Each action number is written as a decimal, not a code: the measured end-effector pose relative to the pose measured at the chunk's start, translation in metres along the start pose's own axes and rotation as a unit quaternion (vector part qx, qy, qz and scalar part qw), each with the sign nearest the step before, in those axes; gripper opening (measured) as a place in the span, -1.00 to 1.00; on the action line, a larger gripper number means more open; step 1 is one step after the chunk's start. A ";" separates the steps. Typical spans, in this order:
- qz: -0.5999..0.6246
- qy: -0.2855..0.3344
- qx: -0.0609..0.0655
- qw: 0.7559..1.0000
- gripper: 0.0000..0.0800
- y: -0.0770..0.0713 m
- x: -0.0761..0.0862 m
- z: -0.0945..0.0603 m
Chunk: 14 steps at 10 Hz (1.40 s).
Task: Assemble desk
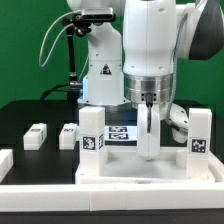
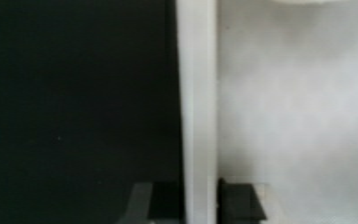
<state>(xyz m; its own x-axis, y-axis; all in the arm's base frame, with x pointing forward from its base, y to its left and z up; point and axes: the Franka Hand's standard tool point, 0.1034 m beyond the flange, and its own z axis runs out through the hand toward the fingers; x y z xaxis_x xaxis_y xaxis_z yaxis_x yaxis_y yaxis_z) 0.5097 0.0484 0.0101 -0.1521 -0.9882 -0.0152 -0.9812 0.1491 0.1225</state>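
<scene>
claw (image 2: 197, 203): we see it clamped tight on the raised rim (image 2: 197, 90) of the desk slab (image 1: 125, 171) | slab: directly beneath the claw, rim between its fingers (image 2: 149, 205) | unclear: exterior view hides the fingertips; wrist view blurs and crops the slab

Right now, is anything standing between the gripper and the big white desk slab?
Nothing visible. The gripper is closed on a thin white edge, apparently the rim of the desk slab. The two upright leg posts stand to either side, not between.
</scene>
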 end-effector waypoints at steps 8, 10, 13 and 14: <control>-0.332 -0.015 -0.010 0.943 -0.80 0.015 0.067 -0.004; -0.391 -0.018 -0.015 0.920 -0.80 0.018 0.067 -0.002; -0.490 -0.014 -0.016 0.871 -0.80 0.016 0.076 -0.003; -0.584 -0.012 -0.018 0.811 -0.80 0.003 0.081 -0.010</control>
<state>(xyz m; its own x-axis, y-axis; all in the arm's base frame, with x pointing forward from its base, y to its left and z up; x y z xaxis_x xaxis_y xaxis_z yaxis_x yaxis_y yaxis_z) 0.4960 -0.0312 0.0189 0.8768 -0.4528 -0.1616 -0.4529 -0.8907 0.0389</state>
